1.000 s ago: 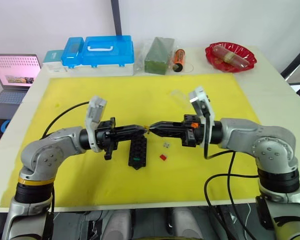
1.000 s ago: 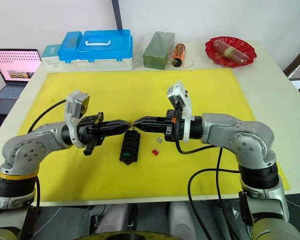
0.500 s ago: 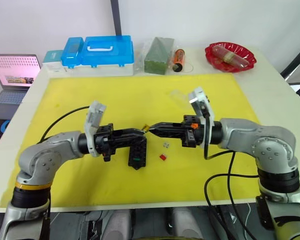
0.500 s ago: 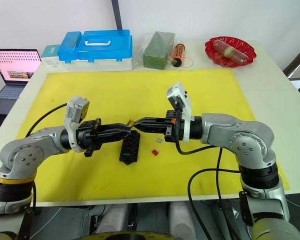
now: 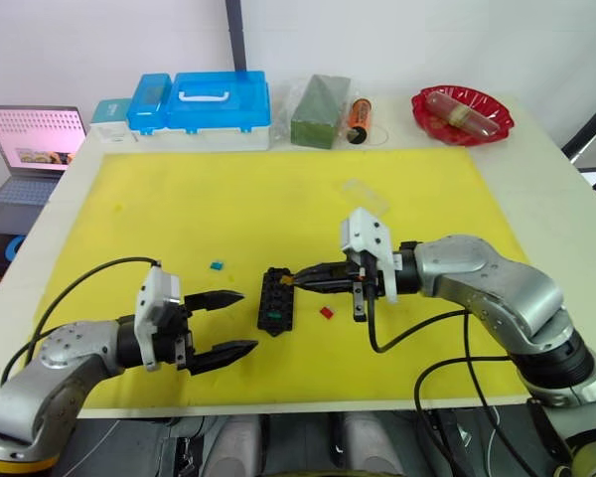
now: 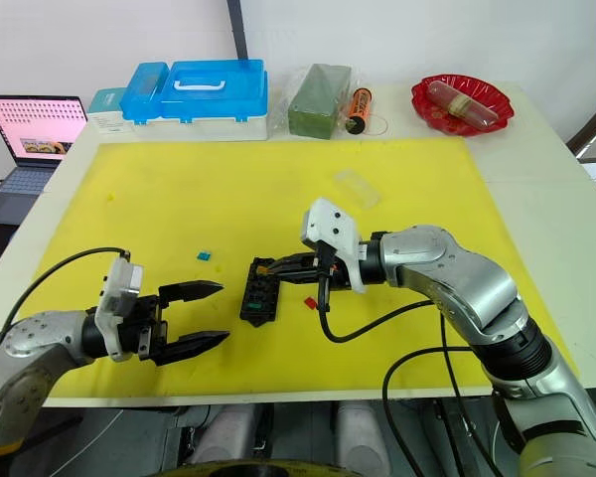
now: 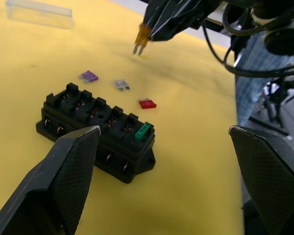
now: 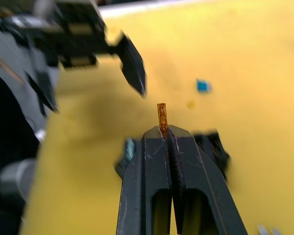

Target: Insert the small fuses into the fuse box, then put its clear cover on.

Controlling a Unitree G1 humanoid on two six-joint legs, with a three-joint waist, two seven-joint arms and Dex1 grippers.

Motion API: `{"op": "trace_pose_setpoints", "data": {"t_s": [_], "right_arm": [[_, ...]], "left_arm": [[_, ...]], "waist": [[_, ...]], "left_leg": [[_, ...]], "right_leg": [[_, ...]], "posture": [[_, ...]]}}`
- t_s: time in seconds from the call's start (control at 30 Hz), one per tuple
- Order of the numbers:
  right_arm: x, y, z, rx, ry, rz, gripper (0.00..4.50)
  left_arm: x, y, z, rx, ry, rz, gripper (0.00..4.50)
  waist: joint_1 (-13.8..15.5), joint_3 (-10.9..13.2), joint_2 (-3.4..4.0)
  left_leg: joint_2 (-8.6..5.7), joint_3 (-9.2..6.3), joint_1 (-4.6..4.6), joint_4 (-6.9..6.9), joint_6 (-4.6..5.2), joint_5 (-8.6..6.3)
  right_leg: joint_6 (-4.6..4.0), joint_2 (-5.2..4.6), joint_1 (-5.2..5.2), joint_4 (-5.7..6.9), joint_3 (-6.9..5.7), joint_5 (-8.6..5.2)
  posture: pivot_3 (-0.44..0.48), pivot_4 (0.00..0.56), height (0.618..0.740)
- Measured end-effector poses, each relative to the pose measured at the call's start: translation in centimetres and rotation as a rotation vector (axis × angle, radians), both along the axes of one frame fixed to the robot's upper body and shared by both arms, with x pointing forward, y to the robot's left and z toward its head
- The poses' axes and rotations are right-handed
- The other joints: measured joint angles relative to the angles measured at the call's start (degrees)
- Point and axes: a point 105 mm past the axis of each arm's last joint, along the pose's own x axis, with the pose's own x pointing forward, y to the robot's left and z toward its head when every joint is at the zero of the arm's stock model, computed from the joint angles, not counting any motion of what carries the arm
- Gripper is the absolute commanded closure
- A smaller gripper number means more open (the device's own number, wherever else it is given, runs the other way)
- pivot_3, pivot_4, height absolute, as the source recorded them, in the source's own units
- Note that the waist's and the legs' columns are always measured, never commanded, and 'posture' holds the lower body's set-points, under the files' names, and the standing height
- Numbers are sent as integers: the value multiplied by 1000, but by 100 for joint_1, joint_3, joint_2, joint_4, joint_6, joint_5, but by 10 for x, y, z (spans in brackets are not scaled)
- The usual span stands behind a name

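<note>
While the right gripper (image 8: 166, 134) keeps its fingers pressed together on the orange fuse (image 8: 162, 116), this fuse sticks out past the tips and hangs just above the far end of the fuse box (image 5: 276, 300). The left gripper (image 5: 228, 323) has its fingers wide apart with nothing between them, and it hovers near the fuse box, on the robot's left side of it. The green fuse (image 7: 143, 131) sits already in a slot at the near end of the fuse box. The red fuse (image 5: 325, 312) lies on the yellow mat (image 5: 179, 214) just beside the box, on its right side, and the wrist view shows the grey fuse (image 7: 121, 84) and the purple fuse (image 7: 89, 76) there too, a little farther. The blue fuse (image 5: 217, 265) lies on the left of the box, a bit apart. The clear cover (image 5: 363, 193) rests on the mat well behind the box, toward the back of the worktop (image 5: 536, 159).
</note>
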Motion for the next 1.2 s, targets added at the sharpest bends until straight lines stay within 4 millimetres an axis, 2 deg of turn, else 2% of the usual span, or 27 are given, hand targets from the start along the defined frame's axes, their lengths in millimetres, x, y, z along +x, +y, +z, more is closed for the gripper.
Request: {"op": "trace_pose_setpoints", "data": {"t_s": [0.23,0.63,0.83,1.2], "right_arm": [[-4,1,-12,-110,0,33,4500],[-9,20,-13,-134,30,60,4500],[-3,26,-12,-143,33,40,4500],[2,36,-14,-159,41,42,4500]], "left_arm": [[8,-10,-8,5,-101,53,50],[11,-21,-19,-18,-108,123,50],[10,-19,-23,-28,-127,152,50],[11,-8,-45,-28,-112,164,50]], "waist": [[-9,0,1],[-9,-1,1],[-11,-1,1],[-15,-2,2]], "left_leg": [[1,-2,1,-2,0,0],[1,-4,1,-2,0,0],[1,-3,2,-2,0,0],[1,-5,2,-2,0,0]], "right_leg": [[2,4,-2,1,-2,1],[17,3,-2,3,-2,10],[16,4,-2,3,-3,9],[17,4,-2,5,-5,10]], "posture": [[0,150,740],[0,150,740],[0,150,740],[0,150,740]]}}
